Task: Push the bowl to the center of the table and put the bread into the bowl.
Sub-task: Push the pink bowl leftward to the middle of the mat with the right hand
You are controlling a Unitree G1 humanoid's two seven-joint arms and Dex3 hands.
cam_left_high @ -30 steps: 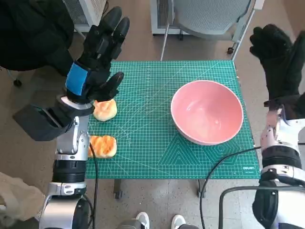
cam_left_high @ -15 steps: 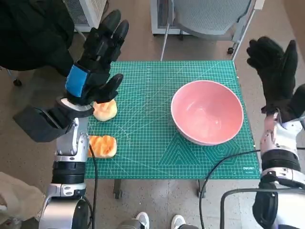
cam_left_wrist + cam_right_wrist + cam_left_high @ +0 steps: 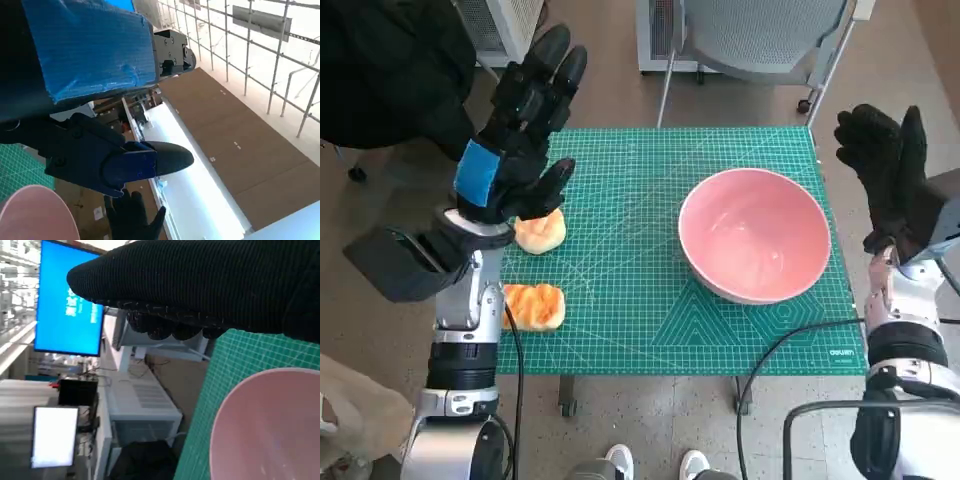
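1. One surface [image 3: 620, 330], covered by a green cutting mat with a printed grid, carries everything the task concerns.
2. One chair [image 3: 760, 35] with a pale mesh seat stands on the floor just beyond the far edge of the surface; a white cabinet sits behind it.
3. One pink bowl [image 3: 754, 236] stands upright on the right half of the mat, off centre and near the right edge. It has nothing in it. Its rim also shows in the left wrist view [image 3: 35, 212] and in the right wrist view [image 3: 270, 425].
4. Two hands are raised above the surface, neither holding anything. The left hand [image 3: 515, 135], black with blue tape on its back, hangs over the left edge of the mat with its fingers [image 3: 552, 62] spread and reaching away from the robot. The right hand [image 3: 888, 170], in the knitted glove, is up beside the right edge of the surface, just beside the bowl without touching it, fingers apart and pointing level, away from the robot.
5. Two pieces of bread lie on the left side of the mat, well apart from the bowl: a pale round bread roll [image 3: 542, 232], partly hidden under the left hand, and an orange-topped bread piece [image 3: 532, 306] nearer the robot at the mat's left edge.
6. Two white shoes [image 3: 655, 464] show at the near edge of the floor.
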